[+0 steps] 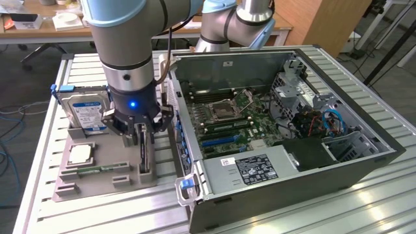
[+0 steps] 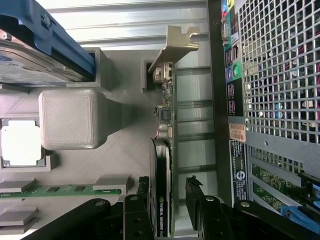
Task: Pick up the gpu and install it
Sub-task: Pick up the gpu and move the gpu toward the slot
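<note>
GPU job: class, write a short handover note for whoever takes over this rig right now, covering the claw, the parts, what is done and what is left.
Claw: open, astride the gpu, one finger on each side, not yet closed on it.
Gpu: standing on edge in its slot in the grey holder, beside the open computer case.
Done: claw placed around the card.
Left: card not gripped, not lifted, not installed in the case.

silver arm (image 1: 126,58), pale-blue joint caps (image 1: 123,12), black cable (image 1: 171,36), black fingers (image 2: 195,197), blue light (image 1: 133,104).
</note>
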Robot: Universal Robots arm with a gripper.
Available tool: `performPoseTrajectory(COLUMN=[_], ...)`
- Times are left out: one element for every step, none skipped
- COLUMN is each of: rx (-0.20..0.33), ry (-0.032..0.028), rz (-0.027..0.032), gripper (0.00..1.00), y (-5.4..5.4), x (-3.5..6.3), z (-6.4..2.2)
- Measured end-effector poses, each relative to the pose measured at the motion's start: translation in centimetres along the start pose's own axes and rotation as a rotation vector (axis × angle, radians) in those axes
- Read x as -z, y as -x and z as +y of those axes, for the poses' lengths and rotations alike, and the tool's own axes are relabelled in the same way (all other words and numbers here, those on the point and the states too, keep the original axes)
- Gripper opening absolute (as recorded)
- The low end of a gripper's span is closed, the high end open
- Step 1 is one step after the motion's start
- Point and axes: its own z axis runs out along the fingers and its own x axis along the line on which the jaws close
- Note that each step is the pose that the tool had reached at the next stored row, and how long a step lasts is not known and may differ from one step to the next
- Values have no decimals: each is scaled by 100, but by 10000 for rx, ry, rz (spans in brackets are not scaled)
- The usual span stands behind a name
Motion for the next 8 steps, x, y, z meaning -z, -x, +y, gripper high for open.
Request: performPoseTrajectory(rx=[0, 0, 0, 0, 0, 0, 0, 0], ry=[0, 1, 0, 0, 0, 0, 0, 0], rz=[0, 0, 0, 0, 0, 0, 0, 0], gripper=[43, 43, 43, 43, 43, 43, 43, 43], y=[0, 0, 0, 0, 0, 0, 0, -1], x=[-3, -6, -8, -11, -14, -17, -19, -21], z=[0, 0, 0, 0, 0, 0, 0, 0])
